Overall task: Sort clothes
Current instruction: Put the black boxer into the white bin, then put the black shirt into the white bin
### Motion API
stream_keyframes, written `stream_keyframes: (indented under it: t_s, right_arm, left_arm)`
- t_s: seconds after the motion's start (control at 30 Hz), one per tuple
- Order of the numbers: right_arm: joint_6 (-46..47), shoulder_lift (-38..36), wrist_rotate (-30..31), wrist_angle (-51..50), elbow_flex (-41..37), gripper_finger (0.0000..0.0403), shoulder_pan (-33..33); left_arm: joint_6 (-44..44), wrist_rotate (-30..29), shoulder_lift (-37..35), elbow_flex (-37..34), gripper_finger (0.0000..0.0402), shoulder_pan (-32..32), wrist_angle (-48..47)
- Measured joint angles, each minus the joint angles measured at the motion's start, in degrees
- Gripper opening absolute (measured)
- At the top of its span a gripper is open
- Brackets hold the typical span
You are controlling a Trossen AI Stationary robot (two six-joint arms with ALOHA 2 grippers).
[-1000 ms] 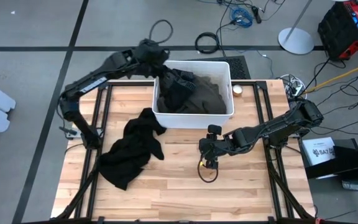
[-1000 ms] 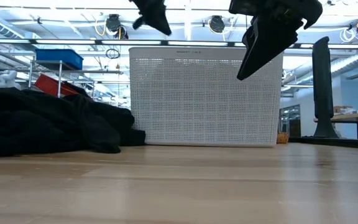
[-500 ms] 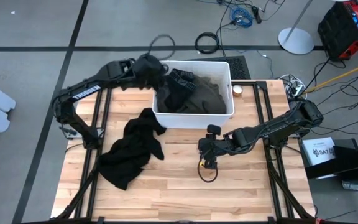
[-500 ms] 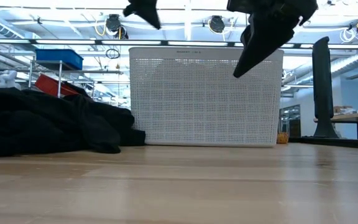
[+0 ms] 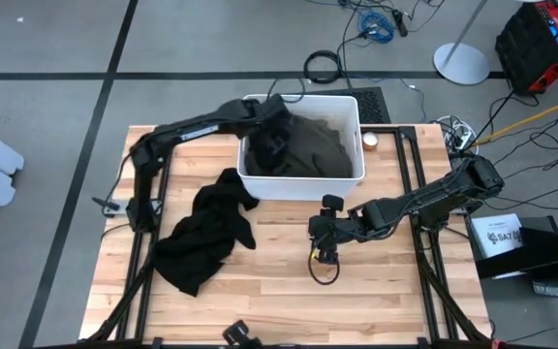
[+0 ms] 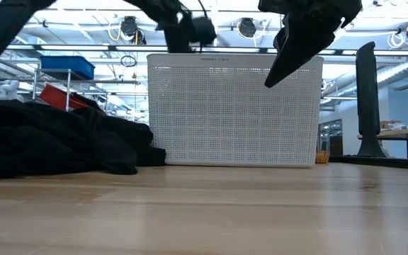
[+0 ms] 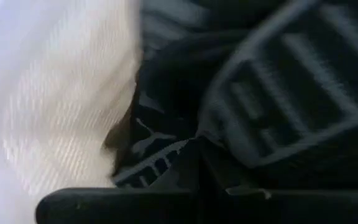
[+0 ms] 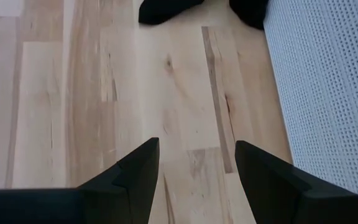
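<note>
Most clothes [image 5: 303,147] lie in the bin [image 5: 356,121]; one black garment [image 5: 206,231] lies on the table left of the bin, so sorting looks partly done. The left gripper [image 5: 277,114] sits over the bin's left end, jaws together; whether cloth is pinched, I cannot tell. The right gripper [image 8: 194,168] hangs in front of the bin, jaws apart, empty.

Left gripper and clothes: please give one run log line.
left gripper: shut, in bin | right gripper: open, idle above table | black garment: on table
</note>
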Motion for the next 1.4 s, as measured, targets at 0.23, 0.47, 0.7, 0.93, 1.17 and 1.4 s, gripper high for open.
stream_keyframes:
  t_s: [0.23, 0.47, 0.7, 0.93, 1.17, 1.4]
  right_arm:
    - [-0.25, 0.0, 0.02, -0.96, 0.0, 0.02, 0.0]
    - [-0.25, 0.0, 0.02, -1.06, 0.0, 0.02, 0.0]
    - [0.64, -0.01, 0.0, -1.13, 0.0, 0.02, 0.0]
    - [1.5, -0.02, 0.0, -1.09, 0.0, 0.02, 0.11]
    - [4.86, 0.0, -0.09, -1.05, 0.0, 0.02, 0.11]
    - [7.55, 0.0, -8.03, -1.07, 0.0, 0.02, 0.11]
  left_arm:
    - [0.56, -5.49, -0.72, 0.34, 0.0001, -1.0, -4.52]
    - [1.32, -5.9, -8.75, 3.97, 0.0001, -3.17, -2.5]
    - [-3.81, -3.49, -18.68, 4.35, 0.0001, -5.98, -2.99]
    - [-10.61, 3.3, -23.83, 4.39, 0.0001, -17.82, -15.6]
    - [-17.65, 6.05, -23.31, 3.65, 0.0001, -33.63, -24.31]
    - [-18.21, 10.49, -23.22, -3.51, 0.001, -46.03, -20.91]
